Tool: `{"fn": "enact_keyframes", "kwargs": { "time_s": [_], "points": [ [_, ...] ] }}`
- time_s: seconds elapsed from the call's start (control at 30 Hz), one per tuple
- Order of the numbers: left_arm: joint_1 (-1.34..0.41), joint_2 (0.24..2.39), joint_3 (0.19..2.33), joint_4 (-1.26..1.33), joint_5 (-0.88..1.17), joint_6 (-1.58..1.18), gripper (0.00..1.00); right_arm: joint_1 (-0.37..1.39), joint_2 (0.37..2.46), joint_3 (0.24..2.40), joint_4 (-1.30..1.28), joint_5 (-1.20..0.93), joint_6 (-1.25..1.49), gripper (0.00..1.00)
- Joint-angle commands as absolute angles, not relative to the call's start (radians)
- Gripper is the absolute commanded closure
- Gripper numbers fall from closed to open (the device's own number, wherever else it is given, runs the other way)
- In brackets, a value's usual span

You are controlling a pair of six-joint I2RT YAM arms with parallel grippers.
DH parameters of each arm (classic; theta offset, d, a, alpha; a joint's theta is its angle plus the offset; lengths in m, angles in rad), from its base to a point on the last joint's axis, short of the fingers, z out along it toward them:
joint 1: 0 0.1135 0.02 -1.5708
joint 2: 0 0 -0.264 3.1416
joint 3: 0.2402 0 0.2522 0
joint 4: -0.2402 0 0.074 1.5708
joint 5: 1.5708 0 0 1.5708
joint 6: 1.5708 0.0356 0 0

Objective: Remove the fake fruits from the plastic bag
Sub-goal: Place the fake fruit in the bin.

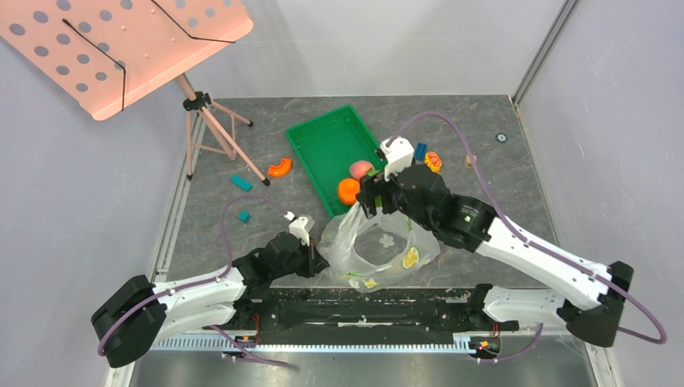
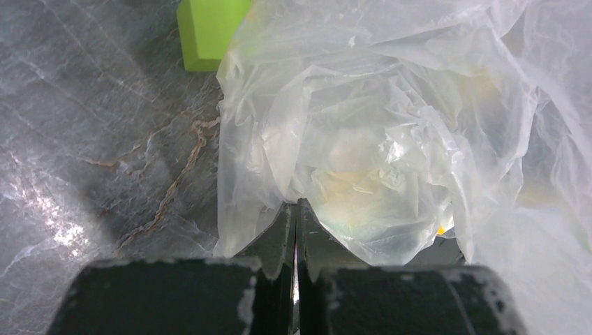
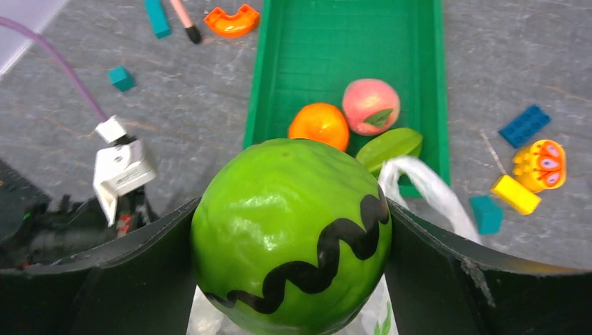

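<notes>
music stand (image 1: pixel 121 48): pink, perforated, on a tripod, far-left corner.
teal blocks (image 1: pixel 241 183): two, loose on desk (image 1: pixel 492 113), left of tray, apart from each other.
orange curved piece (image 1: pixel 280 168): on desk, just beside tray's left rim.
left gripper (image 2: pixel 296 216): fingers pressed tight together, thin film of bag's left edge pinched at the tips.
green tray's near corner: at bag's far-left edge; touching or just beside, cannot tell.
plastic bag (image 1: pixel 379 246): clear, crumpled, flower prints; front centre of desk, between the two grippers.
green tray (image 1: pixel 327 149): beyond bag, set at an angle, three fruits at its near end.
round orange (image 3: pixel 319 125): in tray, touching peach.
peach (image 3: pixel 371 106): in tray, right of orange.
green ribbed piece (image 3: pixel 389 146): in tray, near-right corner, just under peach.
watermelon (image 3: pixel 290 230): out of bag, clamped, above bag's far edge, just short of tray.
right gripper (image 1: pixel 369 200): spread wide, both fingers flat on watermelon's sides, holding it.
blue block (image 3: pixel 525 125), yellow block (image 3: pixel 514 194), orange-yellow toy (image 3: pixel 541 164): on desk right of tray.
</notes>
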State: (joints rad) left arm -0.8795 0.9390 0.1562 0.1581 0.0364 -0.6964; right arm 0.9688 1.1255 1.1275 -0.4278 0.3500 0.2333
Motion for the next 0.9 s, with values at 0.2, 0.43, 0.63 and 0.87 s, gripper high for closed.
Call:
{"fn": "enact_keyframes", "kwargs": {
  "time_s": [0.2,0.43,0.63,0.87],
  "points": [
    [-0.884,0.977,0.235,0.129,0.07,-0.573,0.98,0.799,1.433,1.421,-0.395,0.248,0.088,0.32],
    [-0.884,0.959,0.218,0.138,0.068,-0.588,0.98,0.727,1.744,1.639,-0.39,0.136,0.045,0.31],
    [-0.884,0.945,0.216,0.139,0.06,-0.594,0.98,0.696,1.976,1.79,-0.349,0.076,0.045,0.31],
    [-0.884,0.935,0.206,0.144,0.057,-0.605,0.98,0.658,2.136,1.873,-0.285,0.065,0.061,0.3]
  ]
}}
